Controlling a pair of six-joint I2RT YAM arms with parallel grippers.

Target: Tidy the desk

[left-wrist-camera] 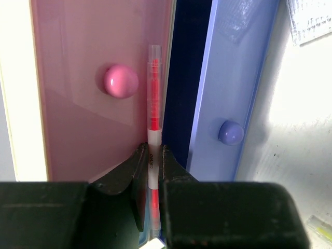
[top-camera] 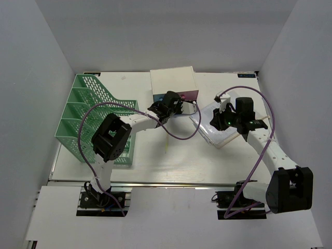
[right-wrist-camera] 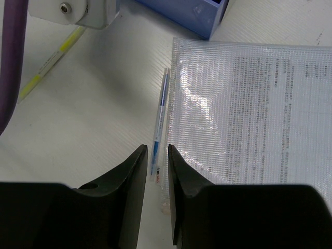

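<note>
- Worktop [top-camera: 166,163]: off-white, spreading out in front of the drawer box [top-camera: 174,79], which stands at its far edge.
- Left gripper [left-wrist-camera: 154,155]: clamped tight on a red pen [left-wrist-camera: 154,104], at the box front between pink drawer [left-wrist-camera: 78,135] and blue drawer [left-wrist-camera: 228,88].
- Right gripper [right-wrist-camera: 156,153]: narrowly parted, holding nothing, over a blue pen [right-wrist-camera: 158,124] right of the box, beside a mesh pouch [right-wrist-camera: 249,114].
</note>
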